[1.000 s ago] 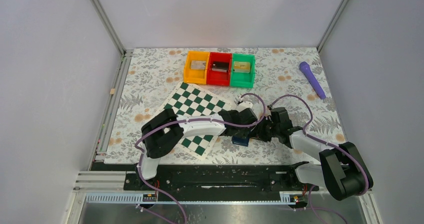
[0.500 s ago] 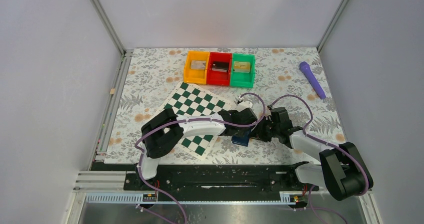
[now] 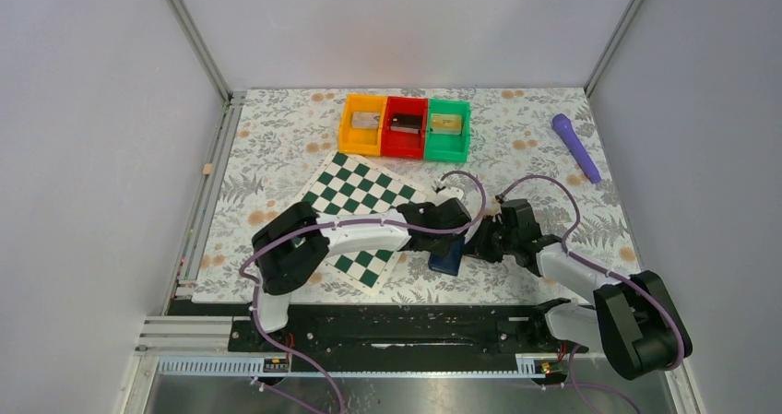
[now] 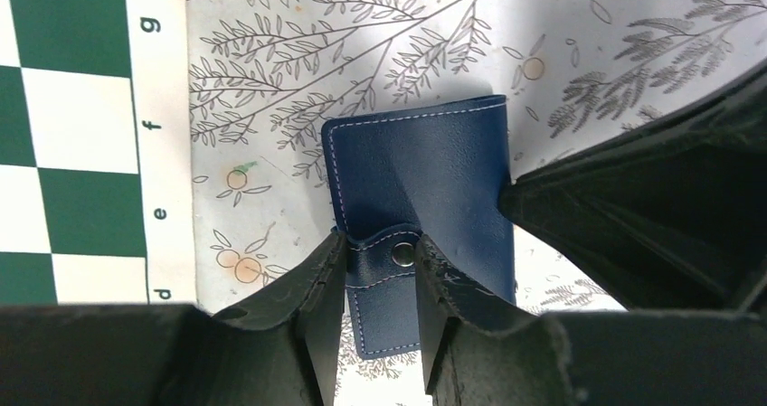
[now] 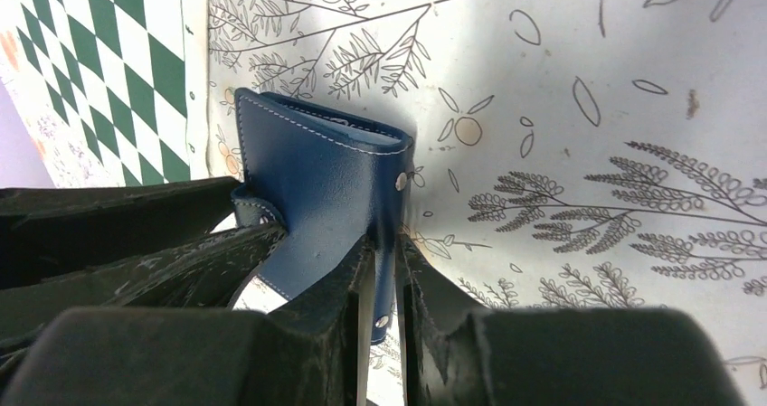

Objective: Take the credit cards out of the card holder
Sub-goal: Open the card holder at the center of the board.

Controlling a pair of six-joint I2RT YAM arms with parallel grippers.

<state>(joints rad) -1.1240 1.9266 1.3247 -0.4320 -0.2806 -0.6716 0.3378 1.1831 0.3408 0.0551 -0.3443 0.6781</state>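
While the card holder is folded shut just right of the chessboard, the left gripper clamps its snap strap and the right gripper pinches a cover edge. Its long axis runs away from the left gripper, and no credit cards show.

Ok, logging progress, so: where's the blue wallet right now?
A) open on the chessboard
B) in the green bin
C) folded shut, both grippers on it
C: the wallet is folded shut, left gripper around its snap strap, right gripper pinching its edge.
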